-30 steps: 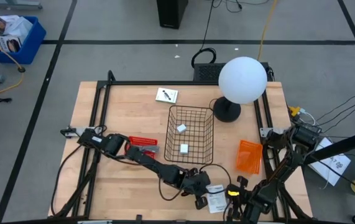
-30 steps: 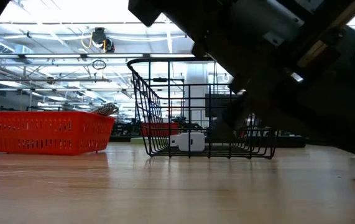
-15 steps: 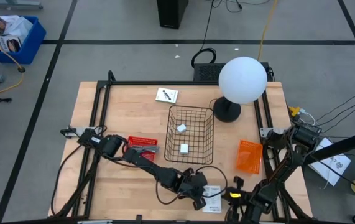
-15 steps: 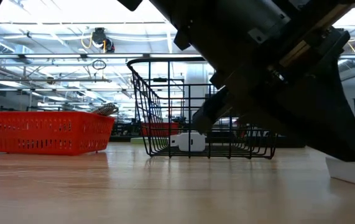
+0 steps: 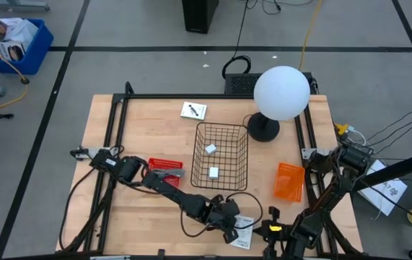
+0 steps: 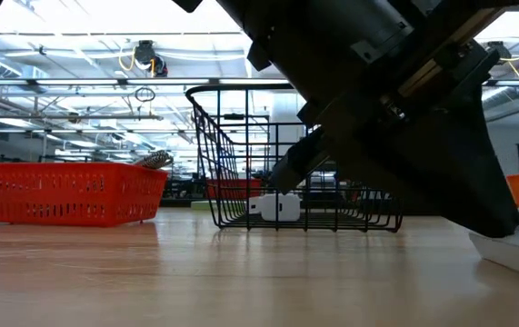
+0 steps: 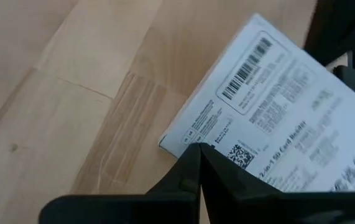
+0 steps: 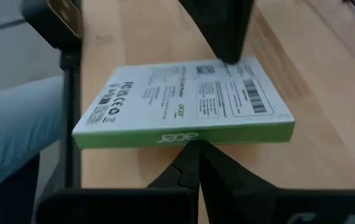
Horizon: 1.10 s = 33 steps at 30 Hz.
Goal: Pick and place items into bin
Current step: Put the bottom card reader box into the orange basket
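Near the table's front edge, the left gripper (image 5: 229, 230) is shown with fingers pressed together, their tips touching the edge of a flat white box (image 5: 243, 222); the box has been shifted slightly to the left since earlier. The right gripper (image 5: 274, 232) is seen just beside the box, fingers closed. Two white blocks (image 5: 211, 148) lie in the bin.
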Each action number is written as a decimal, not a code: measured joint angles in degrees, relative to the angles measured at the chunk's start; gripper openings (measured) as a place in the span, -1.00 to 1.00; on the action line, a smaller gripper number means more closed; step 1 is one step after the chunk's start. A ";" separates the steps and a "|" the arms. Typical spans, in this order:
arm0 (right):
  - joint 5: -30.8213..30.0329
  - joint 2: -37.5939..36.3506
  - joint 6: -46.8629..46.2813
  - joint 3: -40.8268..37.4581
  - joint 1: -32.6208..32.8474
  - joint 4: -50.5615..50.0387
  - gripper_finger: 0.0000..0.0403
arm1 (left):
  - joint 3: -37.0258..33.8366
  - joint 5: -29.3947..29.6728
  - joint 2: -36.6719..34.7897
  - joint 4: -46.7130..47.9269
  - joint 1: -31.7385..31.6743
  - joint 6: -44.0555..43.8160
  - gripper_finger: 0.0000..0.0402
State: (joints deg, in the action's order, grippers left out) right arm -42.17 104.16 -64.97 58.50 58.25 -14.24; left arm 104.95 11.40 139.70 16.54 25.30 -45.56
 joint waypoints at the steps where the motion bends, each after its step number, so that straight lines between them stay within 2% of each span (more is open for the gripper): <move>1: 0.00 -0.02 0.54 0.04 -0.21 0.61 -1.00 | 0.00 0.02 0.00 0.06 0.00 0.00 -0.92; 7: 0.06 -0.06 1.96 0.06 -1.04 1.28 -1.00 | -0.02 0.02 0.00 -0.06 0.02 -0.47 -0.98; 15: -3.79 -0.12 8.23 0.22 -3.12 6.24 -1.00 | -0.02 0.94 0.11 -1.19 -0.12 -1.77 -0.89; 22: -0.53 0.38 9.11 -0.23 -4.65 4.26 -1.00 | -0.02 1.19 0.19 -2.01 -0.09 -1.38 -0.98; 28: -1.52 0.26 8.73 -0.26 -5.90 2.39 -1.00 | -0.11 0.70 0.47 -4.57 0.29 0.06 -0.90; 33: -0.59 0.24 8.68 -0.92 -6.01 4.56 -1.00 | -0.11 1.34 0.35 -4.95 0.39 -0.02 -0.91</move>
State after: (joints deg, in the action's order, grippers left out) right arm -42.77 104.40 -56.29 57.59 52.25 -9.68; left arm 104.84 12.74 140.05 11.60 25.69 -45.58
